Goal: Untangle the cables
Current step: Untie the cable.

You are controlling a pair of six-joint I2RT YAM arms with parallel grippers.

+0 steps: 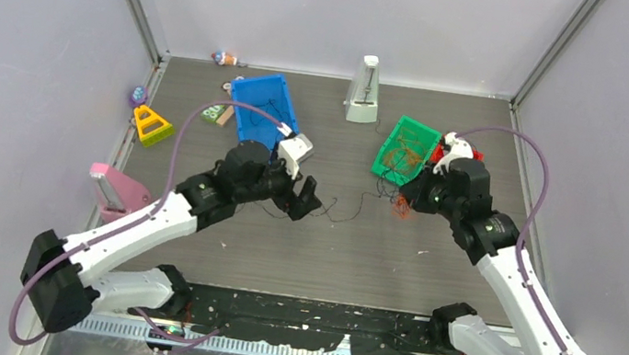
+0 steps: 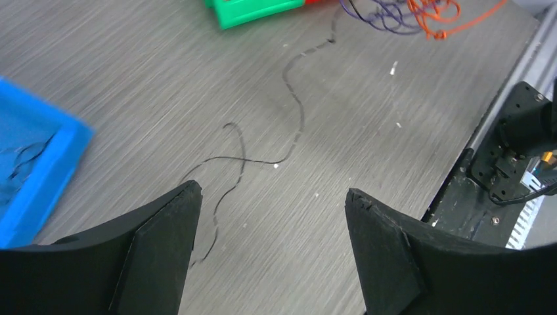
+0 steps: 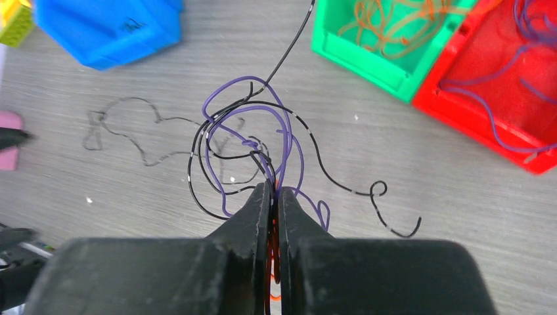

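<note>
I have the grey counter (image 1: pixel 373 260) in front of me, with a blue bin (image 1: pixel 263 107) far left of centre and a green bin (image 3: pixel 368 62) and a red bin (image 3: pixel 479 134) touching side by side at far right. The green one carries loose orange loops and the red one a few long purple strands.

The cables (image 3: pixel 253 143) I'm working on hang from my right fingers well above the counter just in front of the green bin. They form a small knotted clump of hair-thin wire: purple loops wound through black ones, with a bit of orange showing low down between the pinching tips. One black strand runs up and away from the knot. Another curls off to the right and ends in a small hook. A third black strand lies flat on the counter in loose squiggles, trailing from the clump toward my left arm.

My right fingers (image 3: pixel 269 200) are pressed together and clamped on the base of that clump. My left fingers (image 1: pixel 303 202) stand wide apart, holding nothing, high over the squiggled black strand near mid-counter.
</note>
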